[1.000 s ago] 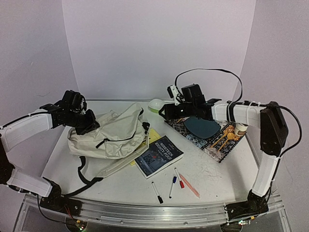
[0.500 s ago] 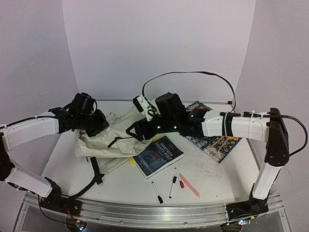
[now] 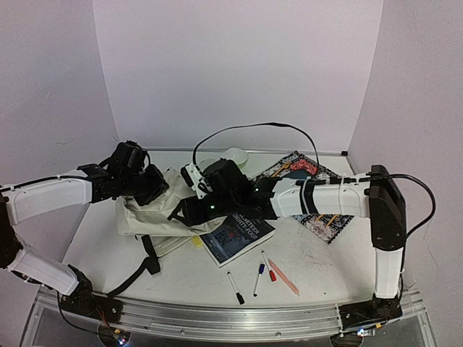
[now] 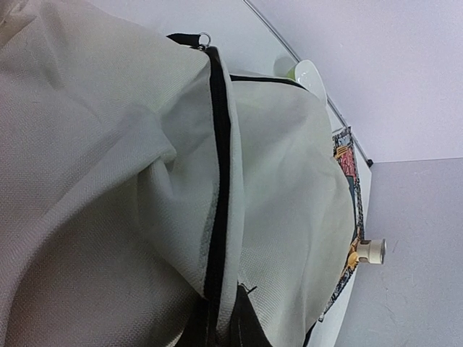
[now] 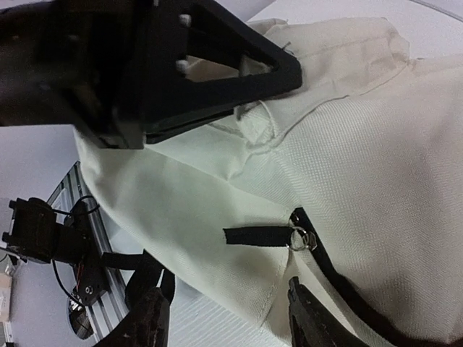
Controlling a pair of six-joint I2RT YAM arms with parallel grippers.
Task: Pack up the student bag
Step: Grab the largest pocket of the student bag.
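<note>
Student bag: the student bag lies crumpled on the left half of the table, cream cloth with black zip lines. One black strap trails toward the near edge.
Left jaws: the left gripper is clenched on a fold of the bag's cloth at the far left edge, beside a black zip line. It seems to hold this edge up so that the cloth around the zip is stretched.
Right jaws: the right gripper is released, with its fingers spread apart and nothing between them. The arm reaches across from the right side and hovers low over the bag.
Zip pull: the zip pull, a black tab with a metal ring, lies flat on the cloth just ahead of the gap of the right jaws, and is not touched.
Reason, as I judge: one arm anchors the soft bag and the other goes for the pull, because loose cloth would slide along with the zip.
Things waiting: a paperback lies just beside the bag's right edge. A patterned placemat is partly hidden under the right arm, a pale bowl stands at the far side, and loose pens lie near the front, apart from the bag.
Progress: early, I think, since all items are outside the bag. Whether the zip is open, I cannot tell.
Risk: the small pull may slip out of the jaws.
</note>
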